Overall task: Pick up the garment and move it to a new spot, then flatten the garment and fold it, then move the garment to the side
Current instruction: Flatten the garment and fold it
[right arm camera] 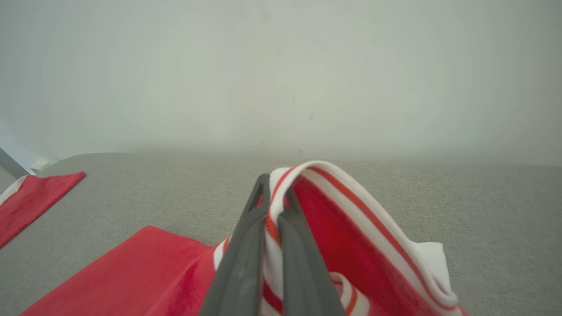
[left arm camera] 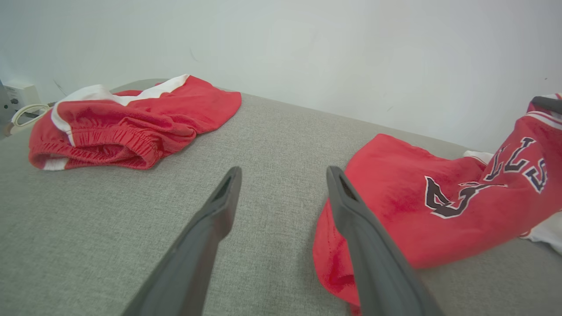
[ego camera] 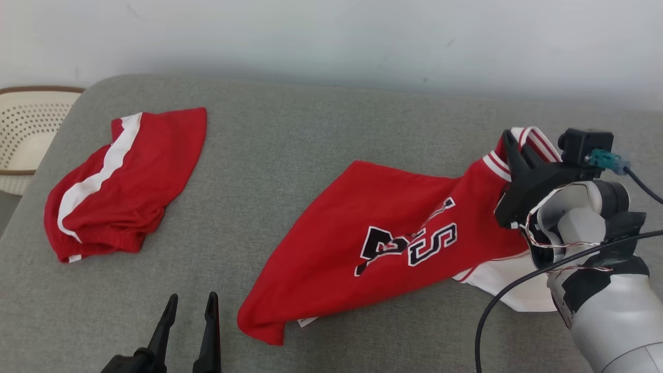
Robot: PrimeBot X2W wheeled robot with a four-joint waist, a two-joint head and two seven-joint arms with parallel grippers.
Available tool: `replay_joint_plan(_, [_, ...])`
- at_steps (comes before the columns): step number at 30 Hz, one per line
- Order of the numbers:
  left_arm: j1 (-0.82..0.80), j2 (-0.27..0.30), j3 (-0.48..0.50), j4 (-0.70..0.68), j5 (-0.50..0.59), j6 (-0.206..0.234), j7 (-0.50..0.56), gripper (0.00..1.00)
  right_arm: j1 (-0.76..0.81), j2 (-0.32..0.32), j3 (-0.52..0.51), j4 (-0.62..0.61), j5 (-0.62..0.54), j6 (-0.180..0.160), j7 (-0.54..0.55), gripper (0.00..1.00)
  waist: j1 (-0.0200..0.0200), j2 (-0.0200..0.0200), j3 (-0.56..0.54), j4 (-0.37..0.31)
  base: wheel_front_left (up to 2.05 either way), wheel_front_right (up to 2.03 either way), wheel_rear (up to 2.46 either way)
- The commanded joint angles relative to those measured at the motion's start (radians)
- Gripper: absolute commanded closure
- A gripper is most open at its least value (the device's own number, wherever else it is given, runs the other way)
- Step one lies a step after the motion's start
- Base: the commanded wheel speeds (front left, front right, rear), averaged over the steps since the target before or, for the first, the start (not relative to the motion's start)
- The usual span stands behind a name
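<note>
Pinched on the striped trim of a limp, bright red jersey [ego camera: 373,233] sprawled across the grey cushion [ego camera: 285,155]: right gripper [ego camera: 515,142]. Nearby, left gripper [ego camera: 190,303] idle, 2 fingers [ego camera: 211,321] apart. Likely best gripped at ribbed edges.

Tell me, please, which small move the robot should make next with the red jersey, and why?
Probably open the right gripper a little. It is shut on the white-and-red striped trim of the red printed jersey, yet most of the jersey lies crumpled on the grey fabric cushion. The left gripper is open and holds nothing.
</note>
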Motion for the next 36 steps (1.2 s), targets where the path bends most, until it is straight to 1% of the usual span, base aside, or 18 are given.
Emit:
replay_joint_plan(1, [-0.007,0.000,-0.003,0.006,0.005,0.000,-0.005,0.00,-0.017,-0.003,0.010,0.055,-0.018,-0.001,-0.017,0.52,-0.0001,-0.0001,0.014,0.017,0.00,0.00,0.00])
replay_joint_plan(2, [-0.008,0.000,-0.005,0.008,0.005,0.000,-0.005,0.00,-0.024,0.002,0.016,0.088,-0.022,-0.001,-0.013,0.00,-0.0001,-0.0001,0.014,0.019,0.00,0.00,0.00])
replay_joint_plan(3, [-0.008,0.000,-0.005,0.008,0.005,0.000,-0.005,0.00,-0.024,0.002,0.016,0.088,-0.022,-0.001,-0.013,0.00,-0.0001,-0.0001,0.014,0.019,0.00,0.00,0.00])
replay_joint_plan(8, [-0.003,0.000,-0.004,0.013,-0.006,0.008,-0.005,0.00,-0.042,0.018,0.044,0.164,-0.017,-0.001,-0.056,0.00,-0.0001,-0.0001,0.005,0.006,0.00,0.00,0.00])
replay_joint_plan(12, [0.004,0.000,-0.006,0.014,-0.011,0.010,-0.005,0.00,-0.032,0.020,0.064,0.174,-0.002,-0.001,-0.082,0.00,-0.0001,-0.0001,-0.012,-0.017,0.00,0.00,0.00])
replay_joint_plan(16, [0.016,0.000,-0.009,0.010,-0.013,0.016,-0.005,0.00,0.005,0.021,0.066,0.128,0.044,-0.001,-0.105,0.00,-0.0001,-0.0001,-0.031,-0.041,0.00,0.00,0.00])
replay_joint_plan(19, [0.030,0.000,-0.006,0.007,-0.016,0.019,-0.005,0.00,0.051,-0.007,0.075,0.059,0.081,-0.001,-0.112,0.00,-0.0001,-0.0001,-0.050,-0.063,0.00,0.00,0.00])
replay_joint_plan(23, [0.046,0.000,-0.004,0.001,-0.018,0.024,-0.005,0.00,0.106,-0.027,0.078,-0.016,0.107,-0.001,-0.114,0.00,-0.0001,-0.0001,-0.064,-0.081,0.00,0.00,0.00])
replay_joint_plan(24, [0.049,0.000,0.000,-0.003,-0.019,0.026,-0.005,0.00,0.136,-0.031,0.087,-0.042,0.127,-0.001,-0.105,0.00,-0.0001,-0.0001,-0.066,-0.090,0.00,0.00,0.00])
replay_joint_plan(29, [0.044,-0.001,-0.001,-0.002,-0.024,0.027,-0.005,0.00,0.167,-0.058,0.121,-0.082,0.156,-0.001,-0.020,0.00,-0.0001,-0.0001,-0.069,-0.103,0.00,0.00,0.00])
replay_joint_plan(33, [0.050,-0.001,-0.003,0.000,-0.026,0.030,-0.005,0.00,0.187,-0.072,0.124,-0.102,0.144,-0.001,-0.017,0.00,-0.0001,-0.0001,-0.078,-0.105,0.00,0.00,0.00])
replay_joint_plan(34, [0.059,0.000,-0.001,-0.005,-0.029,0.032,-0.005,0.00,0.232,-0.094,0.111,-0.120,0.132,-0.001,-0.009,0.00,-0.0001,-0.0001,-0.086,-0.104,0.00,0.00,0.00])
replay_joint_plan(36, [0.068,-0.001,-0.003,-0.014,-0.029,0.034,-0.005,0.00,0.269,-0.102,0.097,-0.127,0.130,-0.001,-0.003,0.00,-0.0001,-0.0001,-0.088,-0.103,0.00,0.00,0.00])
